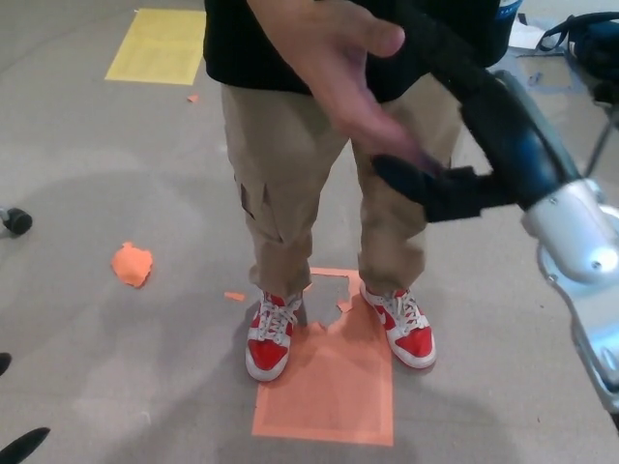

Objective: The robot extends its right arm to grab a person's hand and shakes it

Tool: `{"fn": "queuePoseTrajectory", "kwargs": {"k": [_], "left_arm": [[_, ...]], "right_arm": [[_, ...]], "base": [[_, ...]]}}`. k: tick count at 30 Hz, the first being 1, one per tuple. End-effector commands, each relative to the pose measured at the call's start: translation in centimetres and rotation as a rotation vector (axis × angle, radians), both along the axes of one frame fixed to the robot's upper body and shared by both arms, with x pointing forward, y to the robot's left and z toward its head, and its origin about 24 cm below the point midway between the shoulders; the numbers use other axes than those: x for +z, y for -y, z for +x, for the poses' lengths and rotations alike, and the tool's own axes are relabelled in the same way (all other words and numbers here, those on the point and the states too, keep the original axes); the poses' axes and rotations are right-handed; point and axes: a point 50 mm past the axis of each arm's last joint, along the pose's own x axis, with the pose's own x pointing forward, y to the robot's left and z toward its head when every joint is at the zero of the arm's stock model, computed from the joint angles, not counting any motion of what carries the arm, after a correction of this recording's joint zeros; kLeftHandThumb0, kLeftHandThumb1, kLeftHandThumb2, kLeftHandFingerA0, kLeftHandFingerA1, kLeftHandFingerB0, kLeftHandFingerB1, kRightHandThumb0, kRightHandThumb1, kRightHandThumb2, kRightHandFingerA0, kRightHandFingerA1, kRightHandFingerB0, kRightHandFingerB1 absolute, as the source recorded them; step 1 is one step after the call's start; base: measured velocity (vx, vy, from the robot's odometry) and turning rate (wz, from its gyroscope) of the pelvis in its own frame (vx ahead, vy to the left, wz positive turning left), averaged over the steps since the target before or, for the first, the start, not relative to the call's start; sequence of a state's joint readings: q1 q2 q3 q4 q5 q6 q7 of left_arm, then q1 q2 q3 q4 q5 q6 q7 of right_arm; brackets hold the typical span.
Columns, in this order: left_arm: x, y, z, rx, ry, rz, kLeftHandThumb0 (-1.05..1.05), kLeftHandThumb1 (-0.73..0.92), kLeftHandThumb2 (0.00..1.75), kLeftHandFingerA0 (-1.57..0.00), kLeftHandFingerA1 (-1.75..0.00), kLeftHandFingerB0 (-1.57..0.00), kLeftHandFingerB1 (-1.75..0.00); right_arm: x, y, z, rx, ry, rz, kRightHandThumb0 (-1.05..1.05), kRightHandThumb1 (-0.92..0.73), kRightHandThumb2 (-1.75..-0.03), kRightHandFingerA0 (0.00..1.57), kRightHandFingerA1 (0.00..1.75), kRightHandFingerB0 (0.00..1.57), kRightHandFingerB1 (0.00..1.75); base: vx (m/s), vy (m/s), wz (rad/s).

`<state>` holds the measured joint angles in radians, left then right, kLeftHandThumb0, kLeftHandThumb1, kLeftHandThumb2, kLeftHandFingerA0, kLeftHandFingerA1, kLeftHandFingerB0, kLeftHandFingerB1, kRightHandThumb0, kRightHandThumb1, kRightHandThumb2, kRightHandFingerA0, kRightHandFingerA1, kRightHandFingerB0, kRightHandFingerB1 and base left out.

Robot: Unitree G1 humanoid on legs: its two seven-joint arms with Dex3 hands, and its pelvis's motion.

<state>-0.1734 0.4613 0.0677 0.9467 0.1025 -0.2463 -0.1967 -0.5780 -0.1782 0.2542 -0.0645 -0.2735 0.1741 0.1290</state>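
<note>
Person's hand is met between the spread fingers of the right hand, not clasped. Red shoes are seen below. Left hand barely shown; state cannot be told

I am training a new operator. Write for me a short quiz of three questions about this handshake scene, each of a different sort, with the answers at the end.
1. True or false: the robot's right hand is already closed around the person's hand.
2. Multiple choice: the person's red and white sneakers stand at the upper edge of which floor patch? A) the yellow patch B) the orange patch C) a blue patch
3. Short answer: from which side of the picture does the robot's right arm come in?

Key
1. False. Its fingers are spread at the person's fingertips, not yet wrapped around.
2. B, the orange patch.
3. From the right.
</note>
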Motion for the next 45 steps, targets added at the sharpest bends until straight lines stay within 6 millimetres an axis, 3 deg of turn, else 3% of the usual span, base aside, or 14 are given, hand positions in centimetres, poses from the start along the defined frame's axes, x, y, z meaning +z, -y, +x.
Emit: {"fn": "queuePoseTrajectory", "kwargs": {"k": [1, 3, 4, 6, 17, 20, 35, 36, 37, 38, 40, 42, 43, 45], "left_arm": [[0.8, -0.6, -0.1, -0.022, 0.051, -0.079, -0.44, 0.57, 0.61, 0.0, -0.17, -0.02, -0.2], [0.7, -0.6, -0.2, -0.025, 0.046, -0.078, -0.44, 0.57, 0.62, 0.0, -0.17, -0.03, -0.2], [0.7, -0.6, -0.2, -0.025, 0.044, -0.078, -0.43, 0.57, 0.61, 0.0, -0.17, -0.02, -0.2], [0.8, -0.6, -0.2, -0.031, 0.043, -0.072, -0.48, 0.41, 0.77, 0.0, -0.25, 0.0, -0.26], [1.0, -0.4, -0.1, -0.046, 0.066, -0.08, -0.47, 0.4, 0.77, 0.0, -0.24, 0.0, -0.27], [1.1, -0.4, 0.0, -0.057, 0.072, -0.079, -0.43, 0.57, 0.61, -0.01, -0.16, -0.04, -0.21], [1.9, -0.6, 0.9, -0.07, 0.09, -0.065, -0.4, 0.61, 0.59, 0.0, -0.22, -0.07, -0.25], [1.9, -0.6, 0.9, -0.071, 0.091, -0.066, -0.39, 0.56, 0.7, -0.02, -0.18, -0.07, -0.28], [1.9, -0.6, 0.9, -0.071, 0.092, -0.066, -0.39, 0.56, 0.7, -0.02, -0.18, -0.07, -0.28], [1.9, -0.5, 0.9, -0.069, 0.089, -0.069, -0.4, 0.56, 0.7, -0.01, -0.18, -0.08, -0.28], [1.8, -0.5, 0.7, -0.073, 0.085, -0.064, -0.42, 0.56, 0.7, -0.02, -0.19, -0.09, -0.28], [1.8, -0.6, 0.8, -0.073, 0.086, -0.062, -0.42, 0.56, 0.7, -0.02, -0.18, -0.09, -0.28], [1.9, -0.6, 0.8, -0.073, 0.087, -0.062, -0.42, 0.57, 0.7, -0.02, -0.19, -0.09, -0.28], [2.0, -0.6, 0.9, -0.072, 0.087, -0.061, -0.43, 0.58, 0.69, -0.03, -0.19, -0.09, -0.28]], "right_arm": [[0.5, -3.7, 1.0, 0.07, -0.286, -0.116, -0.9, -0.52, -0.93, 0.0, 0.14, 0.0, 0.0], [0.2, -4.1, 1.0, 0.082, -0.308, -0.115, -0.93, -0.6, -0.66, 0.0, 0.05, 0.0, 0.0], [0.0, -4.3, 1.0, 0.089, -0.322, -0.113, -0.9, -0.53, -0.93, 0.0, 0.14, 0.0, 0.0], [-0.4, -4.7, 1.1, 0.094, -0.359, -0.115, -0.91, -0.53, -0.93, 0.0, 0.14, 0.0, 0.0], [-1.6, -6.1, 3.9, -0.076, -0.41, -0.286, -0.93, -0.54, -0.94, 0.0, 0.15, 0.0, 0.0], [-1.9, -6.0, 4.8, -0.13, -0.414, -0.344, -0.91, -0.54, -0.94, 0.0, 0.19, 0.0, 0.0], [-2.7, -3.3, 7.4, -0.499, -0.319, -0.694, -0.88, -0.53, -0.91, 0.0, 0.33, 0.0, 0.0], [-2.8, -3.1, 7.6, -0.503, -0.319, -0.72, -0.83, -0.65, -0.6, 0.18, 0.42, 0.0, 0.08], [-3.0, -2.9, 7.7, -0.507, -0.32, -0.75, -0.83, -0.65, -0.6, 0.18, 0.42, 0.0, 0.08], [-3.6, -2.7, 7.9, -0.499, -0.305, -0.71, -0.73, -0.5, -0.87, 0.49, 0.57, 0.02, 0.19], [-4.9, -2.2, 7.8, -0.491, -0.233, -0.645, -0.38, -0.7, -0.61, 0.92, 0.8, 0.39, 0.37], [-5.6, -2.0, 7.8, -0.482, -0.188, -0.627, -0.26, -0.69, -0.6, 0.85, 1.08, 0.41, 0.38], [-5.9, -1.9, 7.9, -0.48, -0.18, -0.625, -0.2, -0.61, -0.57, 0.85, 0.73, 0.71, 0.51], [-6.3, -1.8, 8.0, -0.48, -0.166, -0.626, -0.18, -0.58, -0.57, 0.87, 0.66, 0.79, 0.54]], "base": [[0.0, 0.0, 0.0], [0.0, 0.0, 0.0], [0.0, 0.0, 0.0], [0.0, 0.0, 0.0], [0.0, 0.0, 0.0], [0.0, 0.0, 0.0], [0.0, 0.0, 0.0], [0.0, 0.0, 0.0], [0.0, 0.0, 0.0], [0.0, 0.0, 0.0], [0.0, 0.0, 0.0], [0.0, 0.0, 0.0], [0.0, 0.0, 0.0], [0.0, 0.0, 0.0]]}}
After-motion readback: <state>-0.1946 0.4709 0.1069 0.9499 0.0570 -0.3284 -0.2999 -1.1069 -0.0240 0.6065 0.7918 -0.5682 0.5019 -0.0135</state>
